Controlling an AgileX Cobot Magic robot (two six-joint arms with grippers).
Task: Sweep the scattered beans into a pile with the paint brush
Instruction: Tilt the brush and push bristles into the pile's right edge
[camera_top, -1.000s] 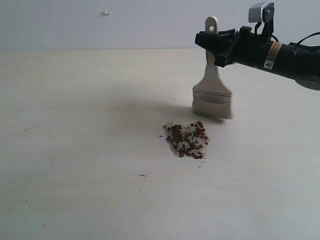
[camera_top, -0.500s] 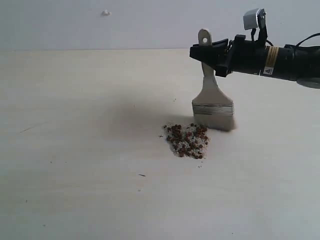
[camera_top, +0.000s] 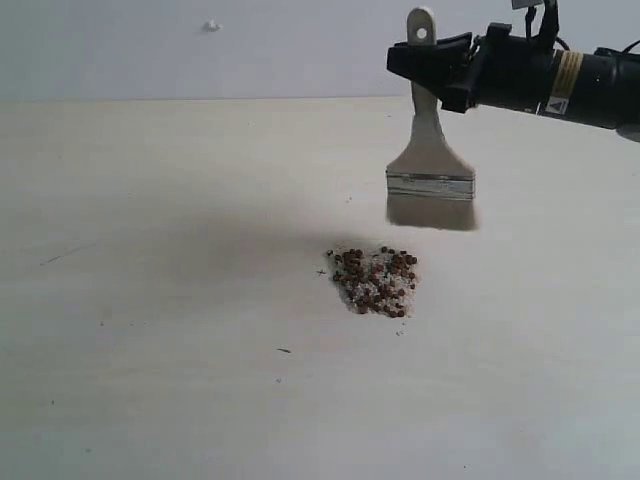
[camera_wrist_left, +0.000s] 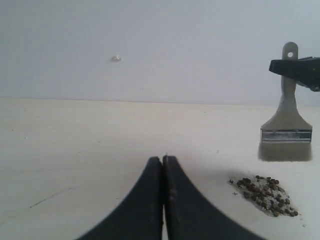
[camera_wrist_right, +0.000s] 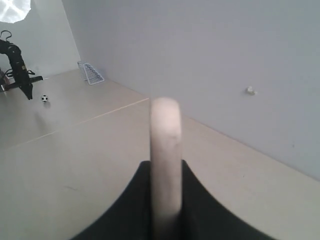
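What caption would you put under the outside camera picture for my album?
Right gripper holds the brush upright beside the small bean pile.

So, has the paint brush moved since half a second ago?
Yes. The paint brush has lifted up and away from the pile, which stayed put.

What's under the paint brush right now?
Only bare table shows; the paint brush hangs apart from the pile. The strip right behind it is hidden.
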